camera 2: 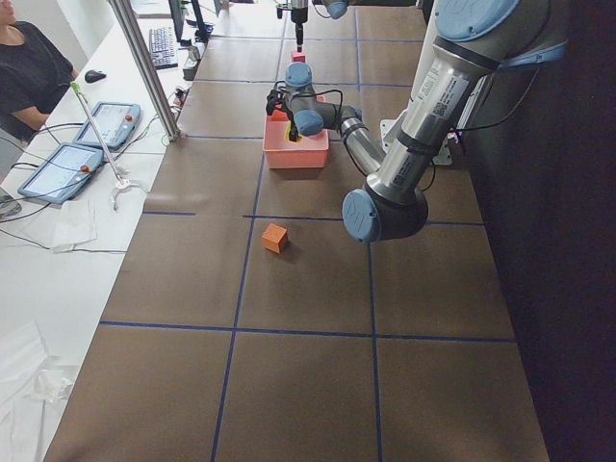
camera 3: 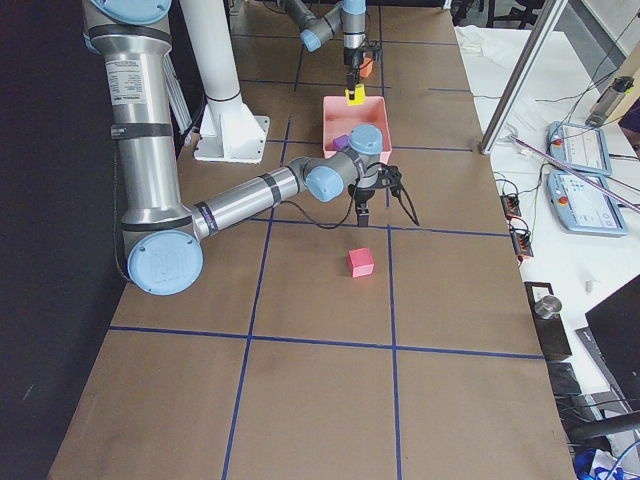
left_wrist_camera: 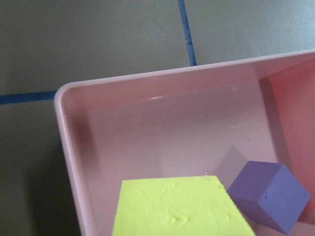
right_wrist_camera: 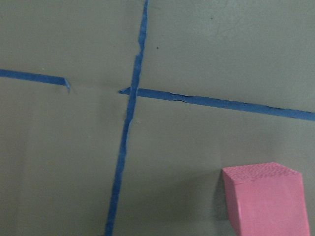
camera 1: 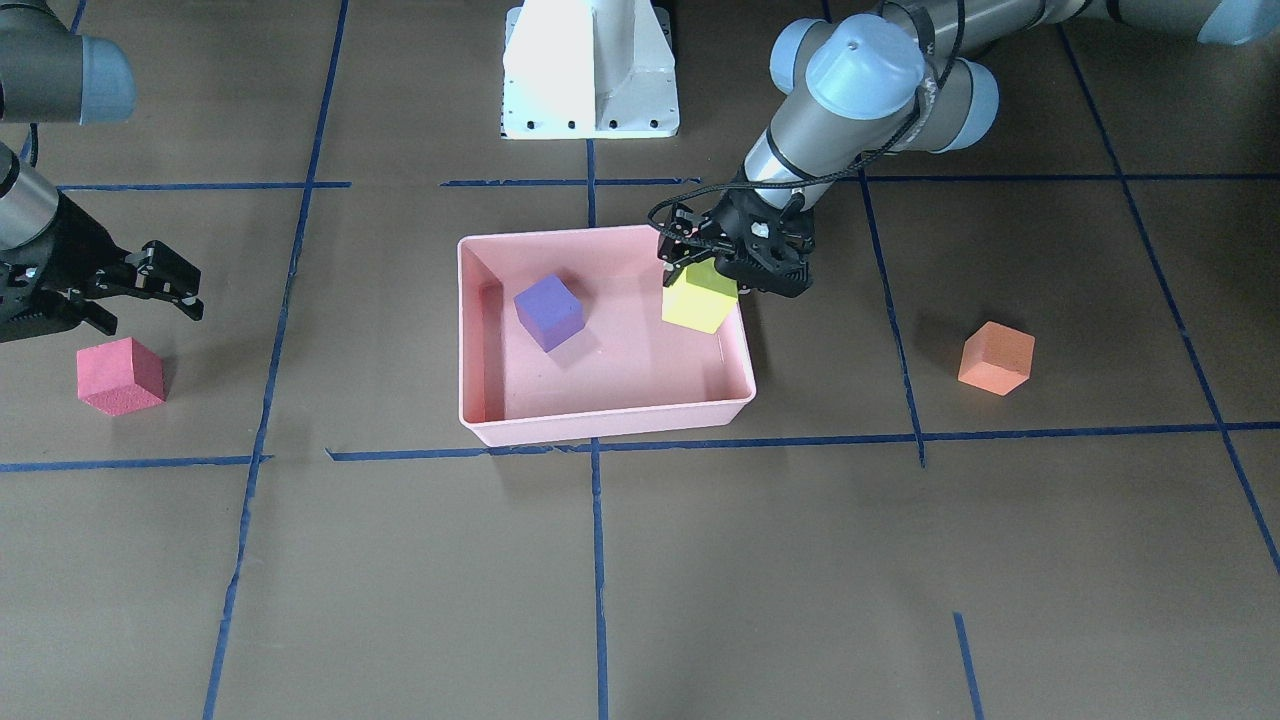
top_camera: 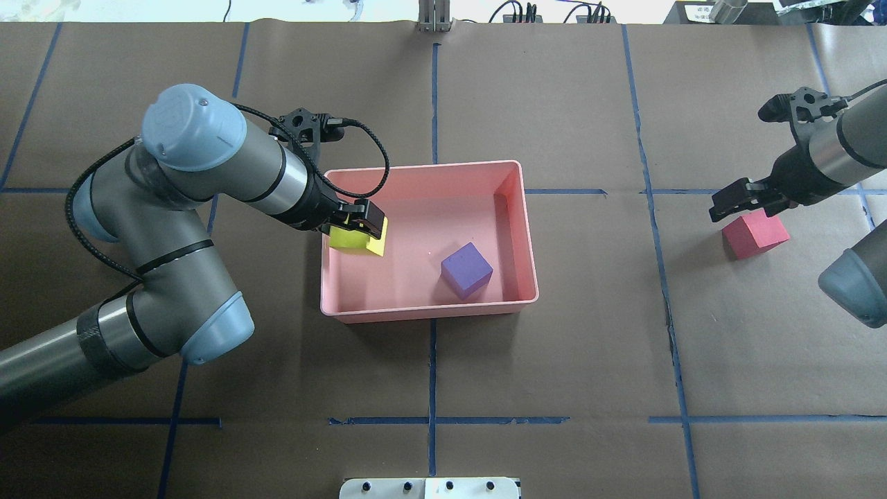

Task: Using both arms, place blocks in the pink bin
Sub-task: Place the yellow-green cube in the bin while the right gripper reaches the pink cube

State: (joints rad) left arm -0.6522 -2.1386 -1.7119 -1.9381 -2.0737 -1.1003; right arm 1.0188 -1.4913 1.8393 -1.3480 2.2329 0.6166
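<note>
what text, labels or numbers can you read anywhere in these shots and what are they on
No text can be read with certainty.
White sticker on the left arm: print too small to read.
White sticker on the right arm: print too small to read.
No writing shows on the pink bin, purple block, yellow-green block, red-pink block or orange block.

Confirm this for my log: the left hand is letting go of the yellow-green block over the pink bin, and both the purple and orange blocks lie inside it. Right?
Not the orange block: the front-facing view shows it on the table, outside the pink bin. The left hand is letting go of the yellow-green block over the bin, and the purple block lies inside.
</note>
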